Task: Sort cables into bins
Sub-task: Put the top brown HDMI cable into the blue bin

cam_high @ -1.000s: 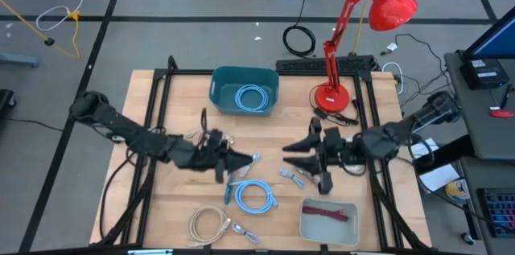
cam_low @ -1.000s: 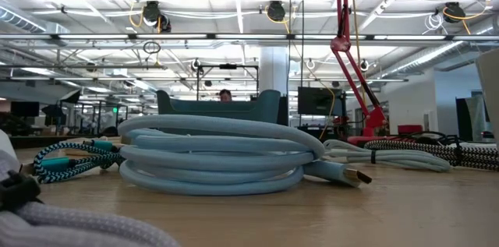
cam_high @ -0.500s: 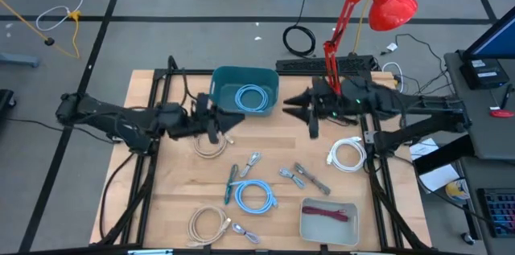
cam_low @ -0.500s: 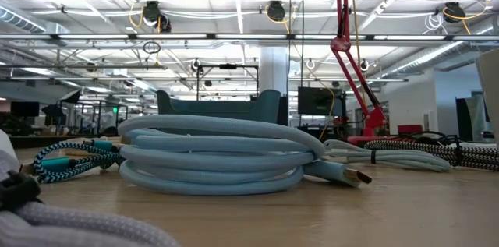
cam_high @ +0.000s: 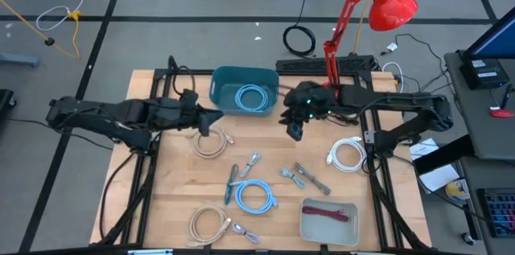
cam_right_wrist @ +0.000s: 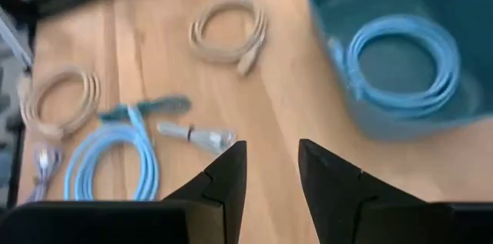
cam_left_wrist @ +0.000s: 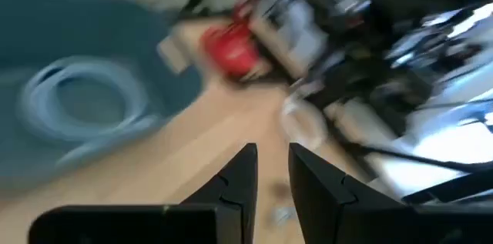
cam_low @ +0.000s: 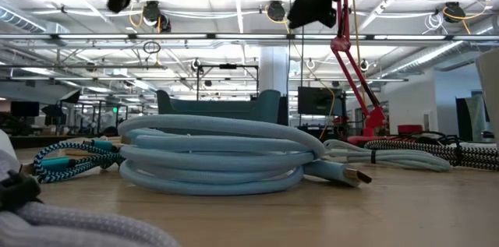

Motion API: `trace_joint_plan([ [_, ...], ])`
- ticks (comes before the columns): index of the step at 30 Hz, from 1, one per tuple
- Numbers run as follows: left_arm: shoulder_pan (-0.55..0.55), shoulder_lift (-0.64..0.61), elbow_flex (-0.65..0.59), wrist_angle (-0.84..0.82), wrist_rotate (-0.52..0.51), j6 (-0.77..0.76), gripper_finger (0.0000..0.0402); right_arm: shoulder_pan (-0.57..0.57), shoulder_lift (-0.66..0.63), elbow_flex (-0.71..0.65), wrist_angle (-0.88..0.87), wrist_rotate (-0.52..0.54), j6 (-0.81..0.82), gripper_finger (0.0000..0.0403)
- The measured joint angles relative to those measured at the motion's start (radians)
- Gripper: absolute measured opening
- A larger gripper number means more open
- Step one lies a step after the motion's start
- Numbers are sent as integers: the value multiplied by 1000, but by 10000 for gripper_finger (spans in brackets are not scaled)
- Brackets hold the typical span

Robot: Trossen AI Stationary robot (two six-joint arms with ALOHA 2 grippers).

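Hands: your left hand (cam_high: 211, 117) and right hand (cam_high: 294, 125) both hover part-open, grasping nothing.
Risk: the hands flank the deep dark teal plastic tub (cam_high: 244, 88); you may knock it.

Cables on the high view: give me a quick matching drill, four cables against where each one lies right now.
Things:
1. maroon cable
2. white coil
3. light blue coil
4. beige coil

Places:
A. inside the dark teal tub
B. table's front-left area
C. inside the pale grey tray
D. on the table's right edge, below the red lamp

Pairs: 1-C, 2-D, 3-A, 4-B
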State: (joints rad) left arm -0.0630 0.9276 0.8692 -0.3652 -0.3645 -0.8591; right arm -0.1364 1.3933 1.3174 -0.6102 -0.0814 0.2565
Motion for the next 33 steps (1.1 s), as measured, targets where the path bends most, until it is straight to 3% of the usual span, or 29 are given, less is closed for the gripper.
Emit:
trace_joint_plan([
  [7,42,18,0,-357,1,-205,76,50,23,0,-58,61,4,110],
  [16,136,57,0,-647,30,-249,76,99,14,0,-74,84,31,110],
  [19,187,95,-1,-682,86,-155,76,108,16,0,-67,84,45,110],
  [28,274,216,-1,-680,284,349,80,112,16,0,-48,85,56,110],
  [33,306,278,-1,-672,344,462,131,112,16,0,-47,85,69,110],
])
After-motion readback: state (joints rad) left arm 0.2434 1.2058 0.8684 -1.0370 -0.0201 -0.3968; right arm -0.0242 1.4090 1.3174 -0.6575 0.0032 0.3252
